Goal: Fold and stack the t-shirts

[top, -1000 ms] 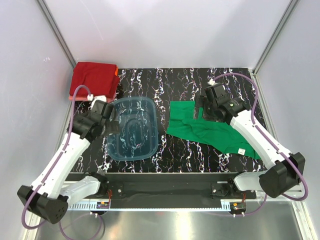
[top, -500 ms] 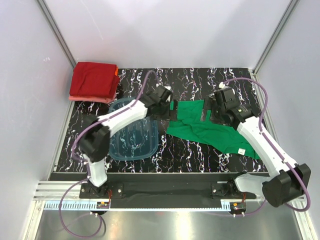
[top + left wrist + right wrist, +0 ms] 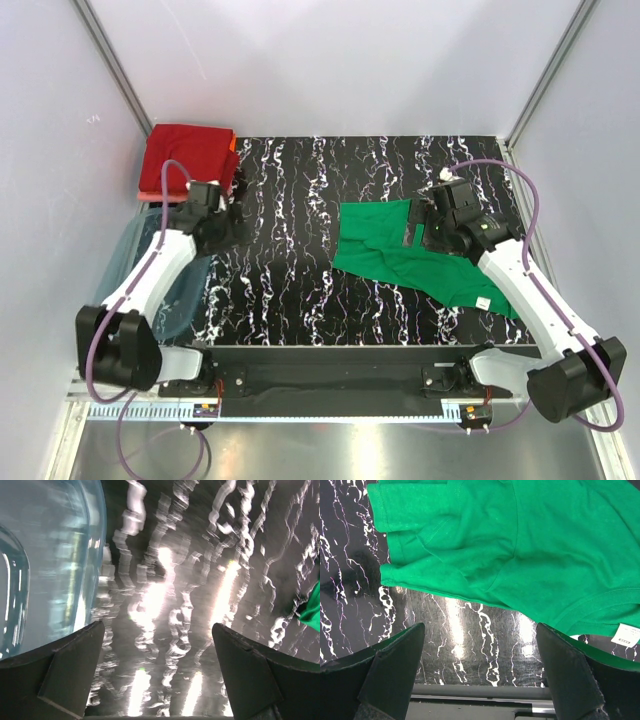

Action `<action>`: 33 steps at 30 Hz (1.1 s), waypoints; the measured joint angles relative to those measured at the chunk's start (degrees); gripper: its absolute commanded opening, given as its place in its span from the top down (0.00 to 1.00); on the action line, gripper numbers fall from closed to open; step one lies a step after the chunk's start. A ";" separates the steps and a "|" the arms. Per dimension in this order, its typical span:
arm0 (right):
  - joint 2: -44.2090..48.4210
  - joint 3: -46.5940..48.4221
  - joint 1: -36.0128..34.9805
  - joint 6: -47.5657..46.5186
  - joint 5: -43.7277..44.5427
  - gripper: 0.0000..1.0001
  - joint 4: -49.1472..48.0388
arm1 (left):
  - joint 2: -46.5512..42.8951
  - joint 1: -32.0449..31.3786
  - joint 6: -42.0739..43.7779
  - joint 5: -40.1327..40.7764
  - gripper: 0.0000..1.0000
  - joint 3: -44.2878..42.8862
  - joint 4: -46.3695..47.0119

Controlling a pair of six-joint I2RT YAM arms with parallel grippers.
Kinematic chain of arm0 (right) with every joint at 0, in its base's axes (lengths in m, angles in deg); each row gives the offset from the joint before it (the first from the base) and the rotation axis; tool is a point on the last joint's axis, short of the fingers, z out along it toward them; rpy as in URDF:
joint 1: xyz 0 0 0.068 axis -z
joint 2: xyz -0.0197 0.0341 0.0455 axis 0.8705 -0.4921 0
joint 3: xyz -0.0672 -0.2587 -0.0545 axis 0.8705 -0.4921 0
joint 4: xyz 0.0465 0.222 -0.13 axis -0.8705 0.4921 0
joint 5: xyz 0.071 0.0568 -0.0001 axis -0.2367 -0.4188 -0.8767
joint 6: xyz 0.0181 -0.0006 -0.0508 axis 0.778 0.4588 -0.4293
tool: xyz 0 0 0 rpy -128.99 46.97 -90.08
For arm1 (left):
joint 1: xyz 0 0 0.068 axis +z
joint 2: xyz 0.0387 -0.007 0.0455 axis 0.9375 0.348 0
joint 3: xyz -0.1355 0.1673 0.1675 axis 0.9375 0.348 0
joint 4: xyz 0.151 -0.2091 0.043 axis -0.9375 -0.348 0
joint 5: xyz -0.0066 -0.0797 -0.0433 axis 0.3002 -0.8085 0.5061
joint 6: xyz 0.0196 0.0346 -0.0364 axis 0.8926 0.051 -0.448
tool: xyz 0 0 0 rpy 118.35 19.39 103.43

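Partly done, it seems; dark red shirts [image 3: 185, 155] sit folded, stacked, far left of the green tee [image 3: 400, 255]; the tee lies rumpled, unfolded on the counter [image 3: 300, 200], folding and stacking left; right pincer [image 3: 481, 630] hangs over the tee, arm reaching forward, jaws wide, empty; left pincer [image 3: 157, 630] sits well left of it, arm stretched out, likewise spread, empty.

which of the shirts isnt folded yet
The green t-shirt, lying loose and rumpled on the right side of the table. The dark red shirts are already folded square and stacked at the far left corner.
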 measured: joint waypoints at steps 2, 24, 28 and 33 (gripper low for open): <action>-0.17 0.00 0.04 0.00 -0.22 0.00 0.00 | -3.48 2.10 1.81 0.26 0.04 0.55 -0.92; -16.13 -1.88 4.11 -0.98 -4.59 0.16 -5.16 | 19.26 -23.02 -5.68 -14.10 0.14 -2.05 19.82; -18.78 -3.19 4.42 -0.31 -7.69 0.19 -7.26 | 25.20 -24.44 -7.93 -16.96 0.17 -3.54 23.93; -23.47 -5.84 4.39 0.39 -9.18 0.25 -9.31 | 28.92 -25.51 -9.53 -18.53 0.24 -6.12 29.83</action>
